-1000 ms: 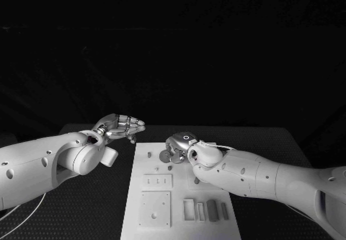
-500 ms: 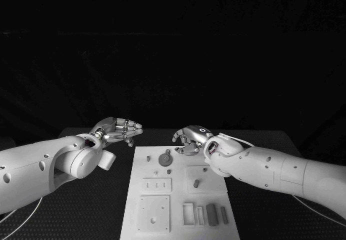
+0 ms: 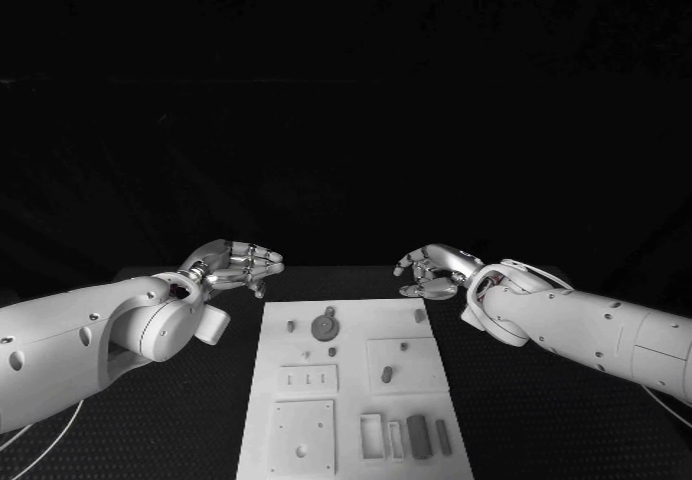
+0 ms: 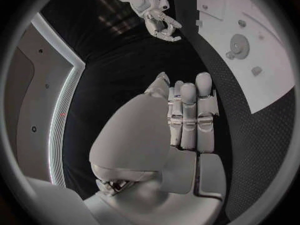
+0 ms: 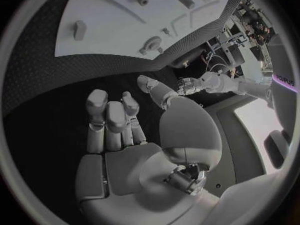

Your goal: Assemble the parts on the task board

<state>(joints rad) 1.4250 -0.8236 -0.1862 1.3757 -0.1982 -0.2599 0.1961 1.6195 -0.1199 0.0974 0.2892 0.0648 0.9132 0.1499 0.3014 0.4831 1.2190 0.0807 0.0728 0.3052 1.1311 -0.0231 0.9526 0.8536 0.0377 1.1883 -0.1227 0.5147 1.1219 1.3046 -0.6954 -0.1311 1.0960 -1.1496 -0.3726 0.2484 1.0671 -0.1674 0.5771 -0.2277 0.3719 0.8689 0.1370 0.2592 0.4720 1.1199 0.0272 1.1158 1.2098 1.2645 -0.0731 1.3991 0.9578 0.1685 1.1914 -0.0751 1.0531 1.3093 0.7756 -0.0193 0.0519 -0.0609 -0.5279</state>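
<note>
Two silver many-fingered hands hover off the far corners of the white rectangular task board (image 3: 346, 380), which lies on the black mesh-textured table (image 3: 534, 400) between the robot's white arms. The left hand (image 3: 238, 264) hangs just beyond the board's far left corner, fingers loosely curled, nothing in them; the right hand (image 3: 433, 270) sits just off the far right corner, fingers half-bent and equally empty. Nearest both hands, on the board's far end, lies a small dark toothed gear (image 3: 325, 326), with a small dark peg (image 3: 291, 325) just beside it and another dark peg (image 3: 421, 315) closer to the right hand. Nearer the robot, well apart from either hand, dark rectangular blocks (image 3: 418, 436) stand beside white slots.

The gear looks light, rigid and thin, probably best pinched by its rim or raised hub; lying flat, it may slide on the smooth plate. Nothing stands between the hands and the gear, though the pegs crowd it.
</note>
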